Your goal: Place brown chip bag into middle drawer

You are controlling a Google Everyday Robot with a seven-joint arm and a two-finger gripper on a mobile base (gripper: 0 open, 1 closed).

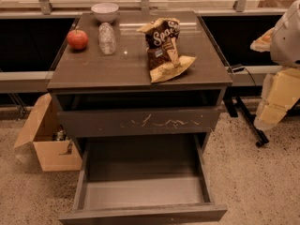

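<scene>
The brown chip bag [165,48] lies crinkled on the cabinet top [93,69], right of centre, with white "Sea" lettering facing up and tan ends. The middle drawer [140,191] is pulled wide open below, and its light grey floor is bare. My gripper [274,102] hangs at the far right edge of the camera view. It is beside the cabinet, higher than its top, well clear of the bag and with nothing seen in it.
A red apple [77,39], a clear bottle lying on its side [107,38] and a white bowl [104,11] sit on the left of the top. A scratched drawer front [140,122] is above the open drawer. An open cardboard box [47,144] stands on the floor at left.
</scene>
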